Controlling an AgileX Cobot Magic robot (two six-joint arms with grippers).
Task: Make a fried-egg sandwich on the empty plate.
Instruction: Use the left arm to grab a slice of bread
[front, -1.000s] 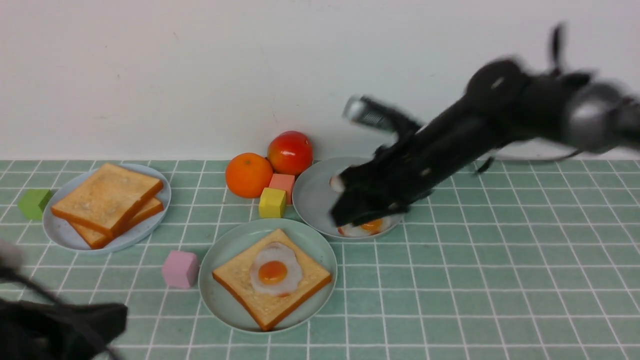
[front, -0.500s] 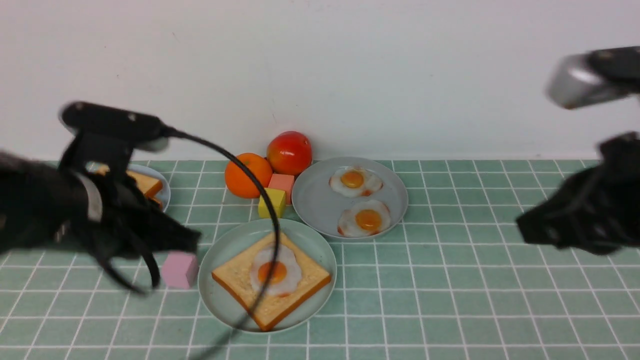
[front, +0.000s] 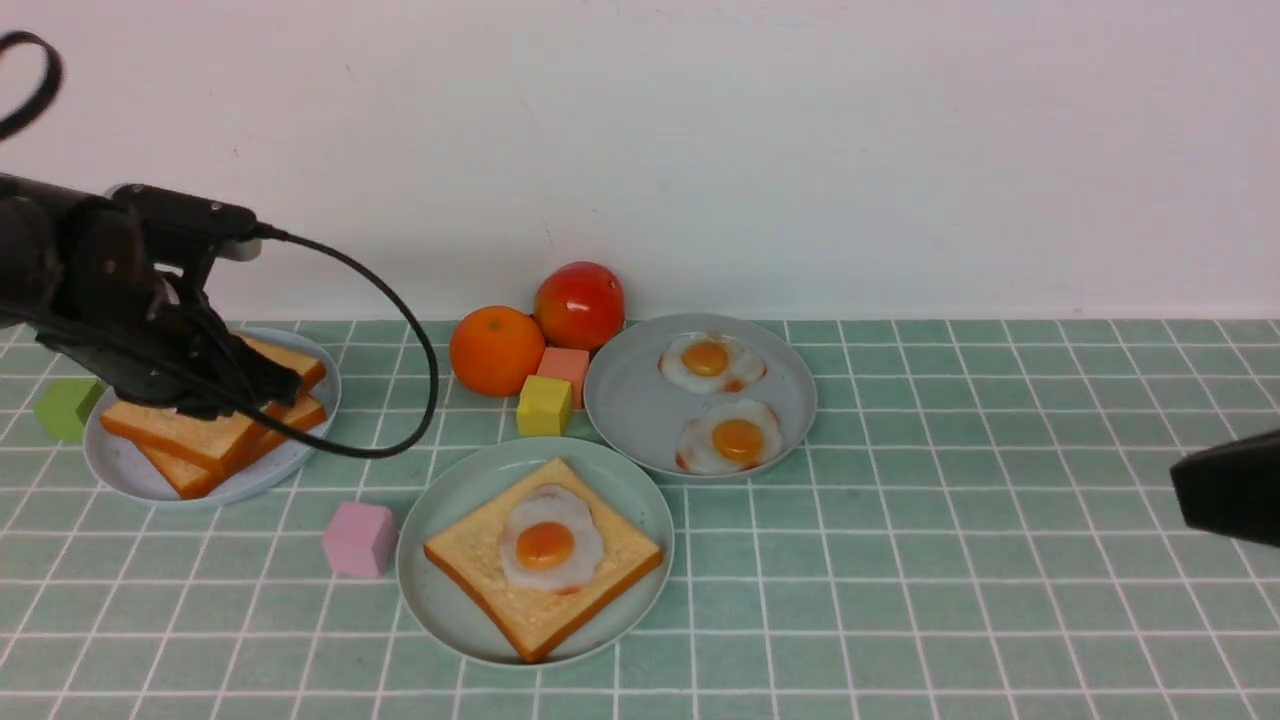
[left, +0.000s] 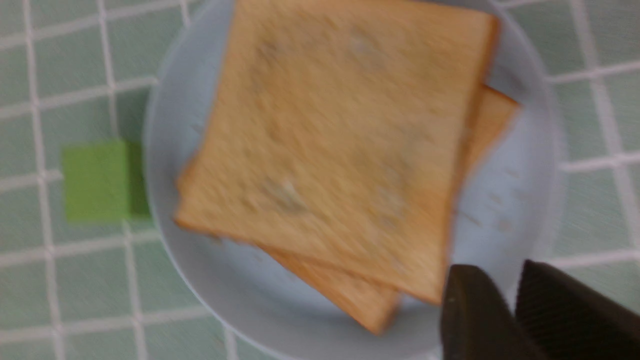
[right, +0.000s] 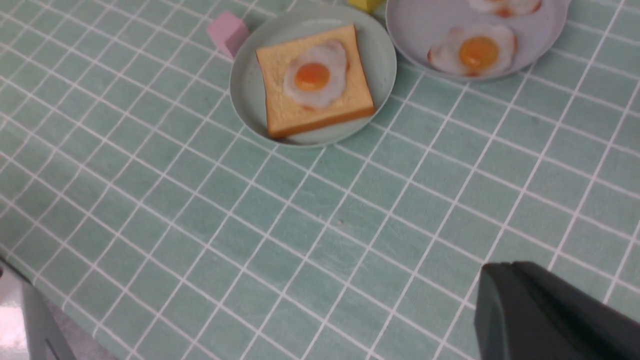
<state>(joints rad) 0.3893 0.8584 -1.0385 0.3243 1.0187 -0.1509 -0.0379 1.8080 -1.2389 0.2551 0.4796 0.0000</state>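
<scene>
At frame left, over stacked toast (front: 170, 428) on a grey-blue plate (front: 130, 475): left pincer (front: 275, 385), slightly spread, empty. At right edge: right pincer (front: 1195, 490), pressed together. Lower centre: mint-green plate (front: 440, 590) bearing one toast slice (front: 470, 555) topped with fried egg (front: 548, 545).

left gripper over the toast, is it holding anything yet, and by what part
Nothing is held. The left gripper hangs by a corner of the top toast slice on the grey-blue plate, jaws slightly apart with nothing between them.
</scene>
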